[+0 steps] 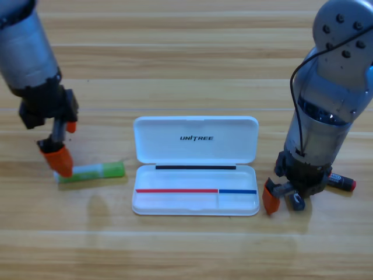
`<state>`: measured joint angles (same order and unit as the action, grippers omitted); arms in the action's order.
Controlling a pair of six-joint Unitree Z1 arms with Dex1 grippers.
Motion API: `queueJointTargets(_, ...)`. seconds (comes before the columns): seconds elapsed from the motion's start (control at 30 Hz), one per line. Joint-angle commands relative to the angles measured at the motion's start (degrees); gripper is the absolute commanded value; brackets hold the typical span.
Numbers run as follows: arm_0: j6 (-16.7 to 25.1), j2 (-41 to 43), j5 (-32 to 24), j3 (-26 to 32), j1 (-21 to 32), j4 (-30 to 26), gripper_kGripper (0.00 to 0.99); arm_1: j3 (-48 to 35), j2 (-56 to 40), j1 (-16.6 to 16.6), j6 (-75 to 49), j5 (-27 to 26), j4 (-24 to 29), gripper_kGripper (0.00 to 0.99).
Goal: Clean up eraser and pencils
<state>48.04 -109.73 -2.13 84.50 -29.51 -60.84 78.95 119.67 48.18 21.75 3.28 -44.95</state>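
Centrally, the open white case (195, 166) reads "UNITREE"; left gripper (58, 154) and right gripper (280, 195) jaw states unclear.

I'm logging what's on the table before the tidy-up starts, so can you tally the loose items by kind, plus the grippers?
Pens: 3, the green-ended tube, the red-capped marker and the dark pen under the right gripper
Cases: 1, the open white case
Erasers: 0 in view
Grippers: 2, the left gripper at the tube's pale end, the right gripper beside the marker
Total: 6
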Motion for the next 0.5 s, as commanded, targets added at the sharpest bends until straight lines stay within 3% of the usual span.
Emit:
queueJointTargets(0.03,1.6,-4.6,-0.6,-1.4,1.0,4.1,0.989,-0.5,4.4,-2.1,0.2,-0.6,1.2,0.81)
queueJointTargets(0.1,1.7,-5.5,-0.4,-2.1,0.9,5.4,0.988,-0.5,4.6,-2.1,0.2,-0.6,1.2,0.793)
queueJointTargets(0.33,2.1,-6.9,1.3,-5.5,0.9,10.4,0.988,-1.6,4.6,-2.5,-0.1,-3.2,1.1,0.324)
queueJointTargets(0.5,2.1,-7.1,1.5,-8.4,0.9,13.7,0.989,-2.9,4.3,-2.8,-0.9,-4.8,1.1,0.041)
